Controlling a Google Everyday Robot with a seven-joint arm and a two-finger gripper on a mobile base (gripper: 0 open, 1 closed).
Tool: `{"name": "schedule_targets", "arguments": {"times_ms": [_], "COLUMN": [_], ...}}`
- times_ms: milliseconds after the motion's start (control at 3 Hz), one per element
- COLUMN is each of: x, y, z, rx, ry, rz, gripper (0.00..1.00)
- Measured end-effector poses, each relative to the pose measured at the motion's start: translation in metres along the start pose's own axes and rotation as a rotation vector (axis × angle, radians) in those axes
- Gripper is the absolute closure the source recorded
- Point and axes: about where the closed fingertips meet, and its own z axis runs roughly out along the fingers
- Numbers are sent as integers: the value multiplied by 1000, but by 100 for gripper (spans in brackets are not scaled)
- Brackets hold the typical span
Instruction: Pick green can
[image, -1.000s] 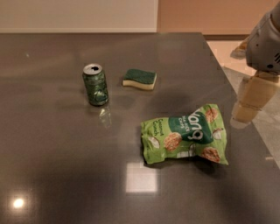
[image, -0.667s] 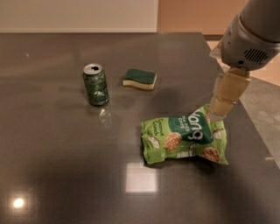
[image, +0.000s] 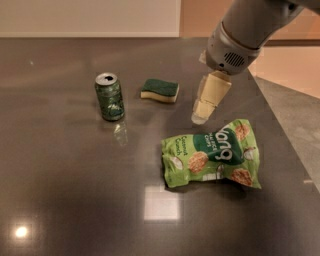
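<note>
Green can (image: 109, 97) upright on table (image: 60, 190), gripper (image: 199, 116) hovering right of sponge (image: 160, 90) — open

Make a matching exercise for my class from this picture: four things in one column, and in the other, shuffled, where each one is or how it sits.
Column 1
1. green can
2. sponge
3. snack bag
4. gripper

Column 2
A. lies flat, nearest the right edge of the table
B. stands upright, farthest to the left
C. points downward, to the right of the sponge, touching none of the three things
D. lies flat between the can and the arm

Pairs: 1-B, 2-D, 3-A, 4-C
</note>
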Motion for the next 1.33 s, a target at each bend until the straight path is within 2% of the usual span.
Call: {"name": "schedule_targets", "arguments": {"times_ms": [667,1333], "x": [-75,-122], "y": [-21,-26], "z": [54,94], "rx": [-54,-110], "ry": [-164,-233], "rz": [-45,-57], "gripper": [0,0]}}
